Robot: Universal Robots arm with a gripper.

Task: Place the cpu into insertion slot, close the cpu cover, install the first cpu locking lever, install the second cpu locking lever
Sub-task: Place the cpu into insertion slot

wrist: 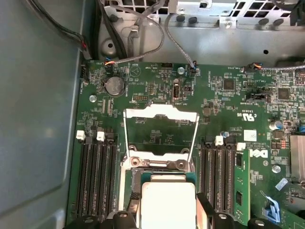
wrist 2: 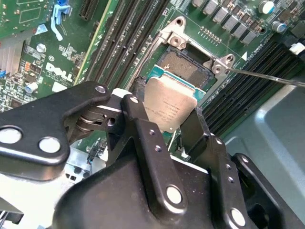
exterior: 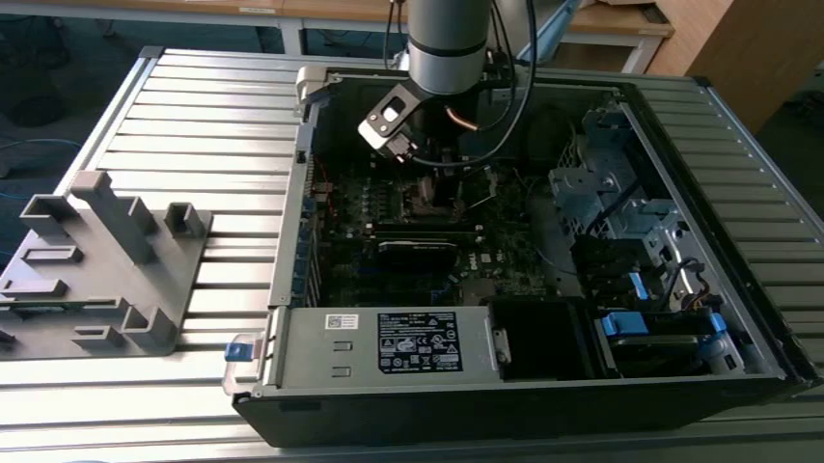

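Your gripper is clamped on the cpu, with one finger on each of two opposite edges and the chip's silver top facing the camera in both wrist views. The cpu hangs just over the near part of the insertion slot, whose dark centre lies uncovered beyond it; you cannot tell whether they touch. The cpu cover stands swung open past the slot. Black memory slots flank the socket on the motherboard, inside the open computer case.
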